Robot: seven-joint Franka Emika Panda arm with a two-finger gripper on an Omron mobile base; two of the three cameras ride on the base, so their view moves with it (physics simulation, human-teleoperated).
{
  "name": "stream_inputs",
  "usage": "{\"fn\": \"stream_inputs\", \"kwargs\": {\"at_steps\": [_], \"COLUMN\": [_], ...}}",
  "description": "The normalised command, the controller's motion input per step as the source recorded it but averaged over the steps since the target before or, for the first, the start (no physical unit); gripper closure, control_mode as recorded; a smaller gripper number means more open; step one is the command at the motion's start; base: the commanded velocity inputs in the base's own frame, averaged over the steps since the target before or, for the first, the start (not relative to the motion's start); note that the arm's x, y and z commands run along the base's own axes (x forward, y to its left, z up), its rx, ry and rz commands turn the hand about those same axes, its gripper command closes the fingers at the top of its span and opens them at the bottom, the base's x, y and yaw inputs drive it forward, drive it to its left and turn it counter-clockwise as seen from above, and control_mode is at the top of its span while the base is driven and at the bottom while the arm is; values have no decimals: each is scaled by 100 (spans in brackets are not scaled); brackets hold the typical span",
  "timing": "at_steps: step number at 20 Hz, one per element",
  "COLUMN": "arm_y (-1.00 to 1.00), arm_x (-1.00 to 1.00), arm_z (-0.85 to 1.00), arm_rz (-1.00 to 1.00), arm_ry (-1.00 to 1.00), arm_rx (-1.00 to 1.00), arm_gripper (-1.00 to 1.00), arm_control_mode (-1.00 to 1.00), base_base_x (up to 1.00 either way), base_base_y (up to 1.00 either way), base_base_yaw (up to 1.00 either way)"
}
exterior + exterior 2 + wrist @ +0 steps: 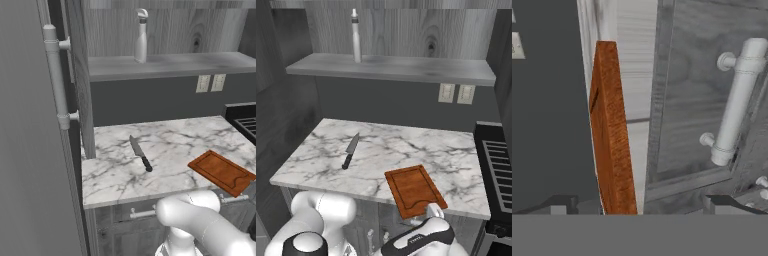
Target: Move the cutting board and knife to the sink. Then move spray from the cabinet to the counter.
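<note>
Cutting board at the table's front edge, tool spread around it.
The orange-brown cutting board (415, 191) overhangs the marble table (406, 150); tool (639, 202) spread wide; black-handled knife (350, 151) lies apart.

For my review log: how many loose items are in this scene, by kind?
Cutting board: 1
Knife: 1
Spray bottle: 1
Total: 3
</note>
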Motion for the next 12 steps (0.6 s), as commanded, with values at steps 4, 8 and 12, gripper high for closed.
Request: {"fn": "stream_inputs", "kwargs": {"at_steps": [4, 8, 12], "arm_y": [3, 3, 4], "arm_x": [0, 0, 0], "arm_z": [0, 0, 0], "arm_rz": [0, 0, 0], "arm_ry": [-4, -4, -6], "arm_rx": [5, 3, 2], "arm_gripper": [-100, -100, -100], "arm_control_mode": [-100, -100, -100], "base_base_x": [0, 0, 0], "base_base_y": [0, 0, 0], "base_base_yaw": [0, 0, 0]}}
